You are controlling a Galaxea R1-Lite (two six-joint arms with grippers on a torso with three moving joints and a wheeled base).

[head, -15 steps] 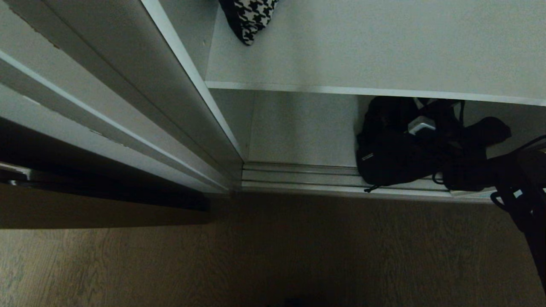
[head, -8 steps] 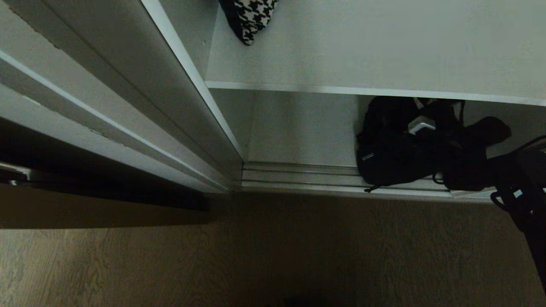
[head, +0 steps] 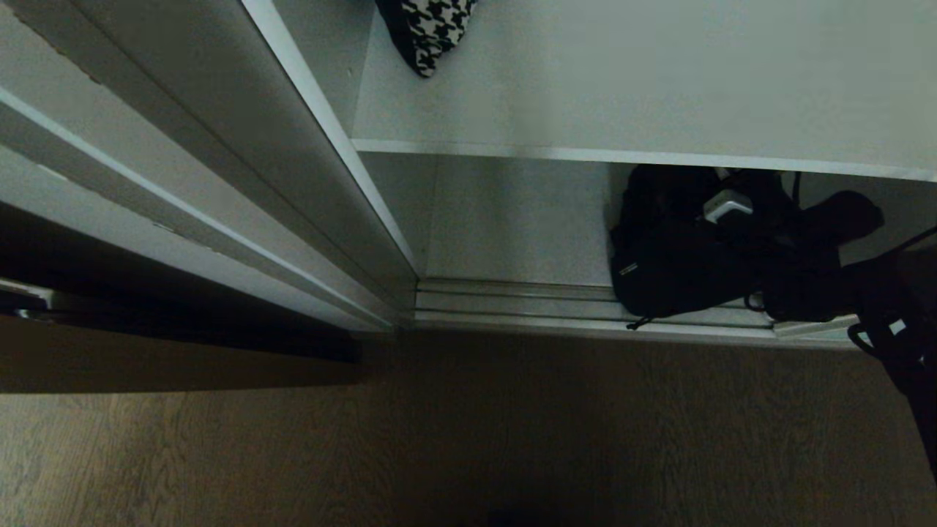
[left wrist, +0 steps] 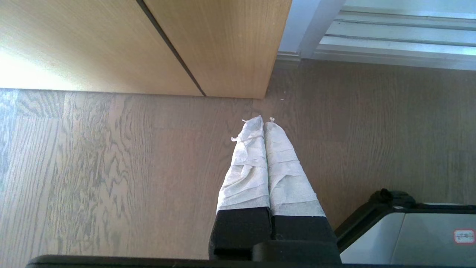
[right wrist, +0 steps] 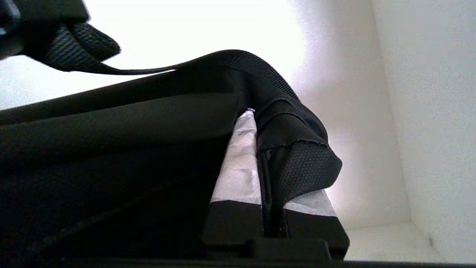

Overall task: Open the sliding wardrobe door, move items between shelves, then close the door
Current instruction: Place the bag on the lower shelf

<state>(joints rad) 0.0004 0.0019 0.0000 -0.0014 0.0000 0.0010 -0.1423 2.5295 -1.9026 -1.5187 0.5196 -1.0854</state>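
Here, right gripper [right wrist: 260,149] at right of the head frame, fingers [right wrist: 240,160] pinching a fold of the black fabric bag [head: 681,263], which rests low on the bottom shelf [head: 512,227] beneath the upper shelf [head: 644,88]. Houndstooth cloth piece [head: 432,29] at top, on that upper shelf. Sliding wardrobe door [head: 219,146] pushed aside at left. Best lifted slowly, outward first to clear the upper shelf's front edge, watching loose straps near the floor track [head: 512,304]. Left gripper [left wrist: 264,123] idle over the floor, fingers pressed together.

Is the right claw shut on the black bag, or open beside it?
Shut on it. In the right wrist view, the right claw has a fold of the black bag pinched between its wrapped fingers.
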